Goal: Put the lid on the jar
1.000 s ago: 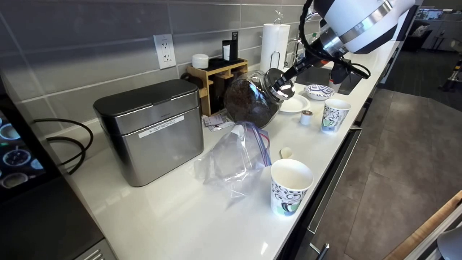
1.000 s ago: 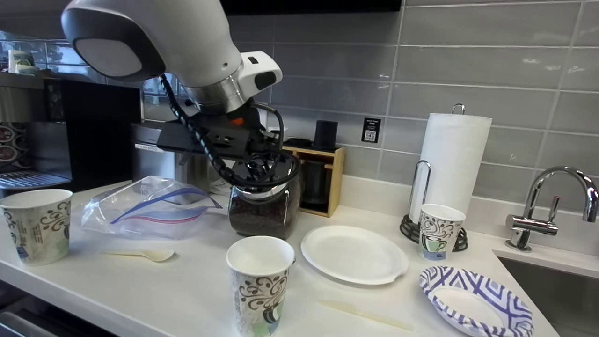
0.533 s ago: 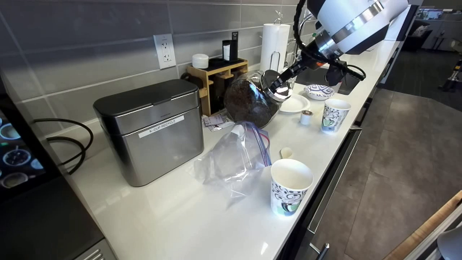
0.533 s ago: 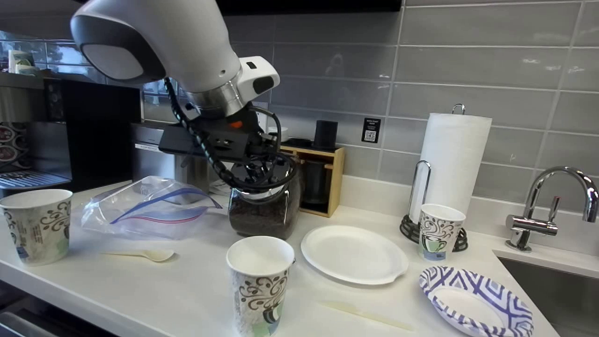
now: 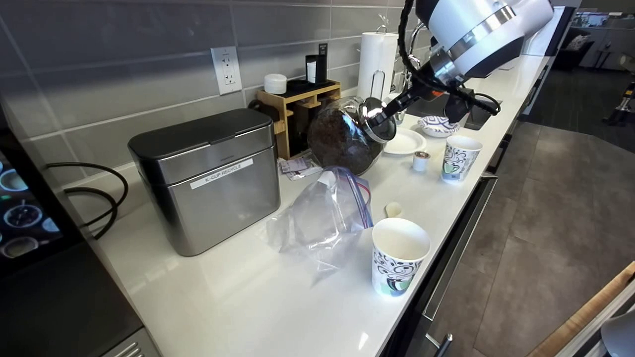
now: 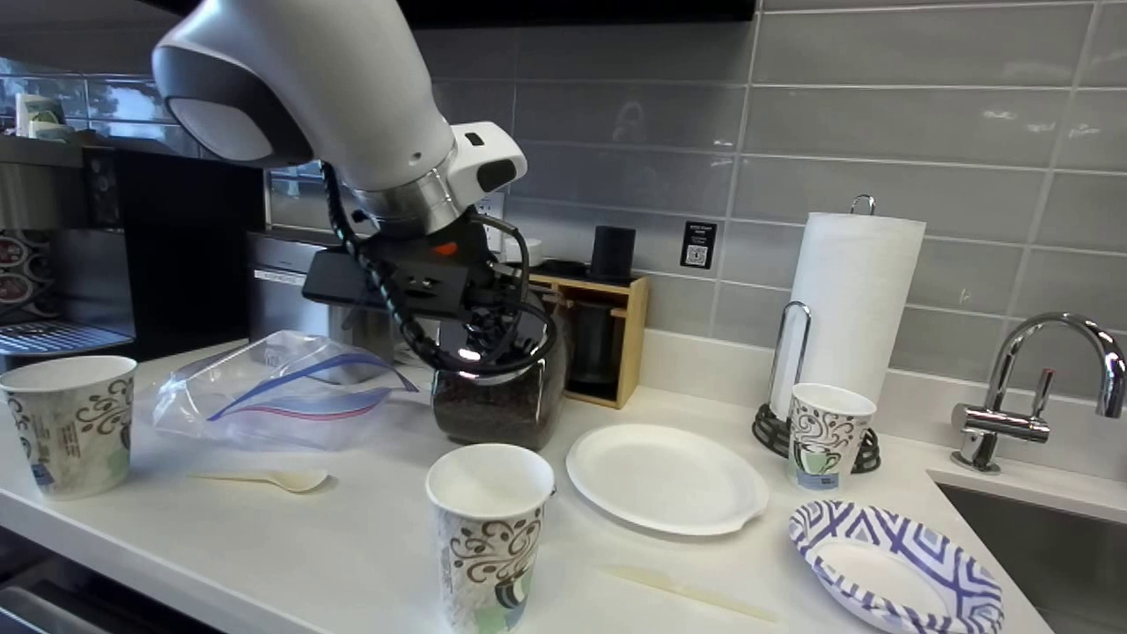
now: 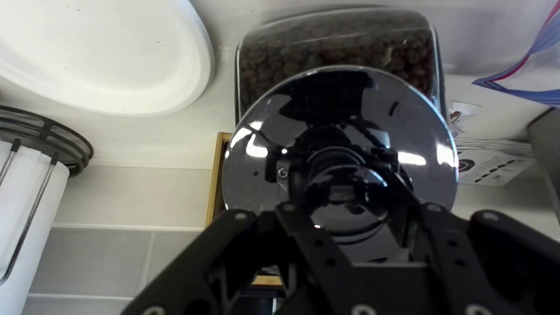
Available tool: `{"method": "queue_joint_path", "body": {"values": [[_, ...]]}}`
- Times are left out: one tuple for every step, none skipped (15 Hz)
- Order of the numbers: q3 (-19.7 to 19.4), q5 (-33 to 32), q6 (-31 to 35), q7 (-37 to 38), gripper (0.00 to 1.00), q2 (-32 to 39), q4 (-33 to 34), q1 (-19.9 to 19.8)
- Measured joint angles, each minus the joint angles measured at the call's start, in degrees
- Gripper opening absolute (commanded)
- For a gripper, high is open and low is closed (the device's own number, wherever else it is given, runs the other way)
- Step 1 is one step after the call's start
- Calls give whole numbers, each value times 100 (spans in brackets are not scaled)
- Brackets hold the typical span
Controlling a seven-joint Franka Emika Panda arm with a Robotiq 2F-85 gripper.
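The jar (image 5: 340, 141) is a large rounded glass vessel holding dark beans. It stands on the counter with its mouth slanted, and also shows in an exterior view (image 6: 493, 409) and the wrist view (image 7: 337, 52). The lid (image 5: 371, 106) is a shiny chrome disc with a round knob; it fills the middle of the wrist view (image 7: 415, 127). My gripper (image 5: 378, 119) is shut on the lid's knob, with a finger on each side of it in the wrist view (image 7: 345, 188). The lid is at the jar's mouth and covers it from view. Whether it is fully seated I cannot tell.
A wooden organizer (image 6: 629, 343) stands right behind the jar. A clear plastic bag (image 5: 322, 213), a white plate (image 6: 665, 480), a paper cup (image 6: 489, 537) and a spoon (image 6: 290, 480) lie around it. A steel bin (image 5: 213, 183) and paper towels (image 6: 854, 308) stand near the wall.
My gripper and the lid have moved a little toward the jar, leftward in an exterior view, and the lid now sits closer to the jar's mouth. The jar looks almost unmoved.
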Motion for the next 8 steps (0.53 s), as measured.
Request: {"method": "queue_joint_path", "body": {"values": [[2, 93, 0, -81, 45, 17, 25, 0], [2, 175, 0, -155, 71, 35, 52, 0], [2, 249, 0, -222, 73, 53, 78, 0], [1, 313, 0, -278, 79, 74, 102, -1], [-4, 355, 0, -326, 85, 119, 127, -6], [-9, 377, 0, -355, 94, 173, 152, -13], [-12, 390, 0, -371, 99, 229, 175, -22], [-19, 395, 0, -385, 100, 276, 198, -30]]}}
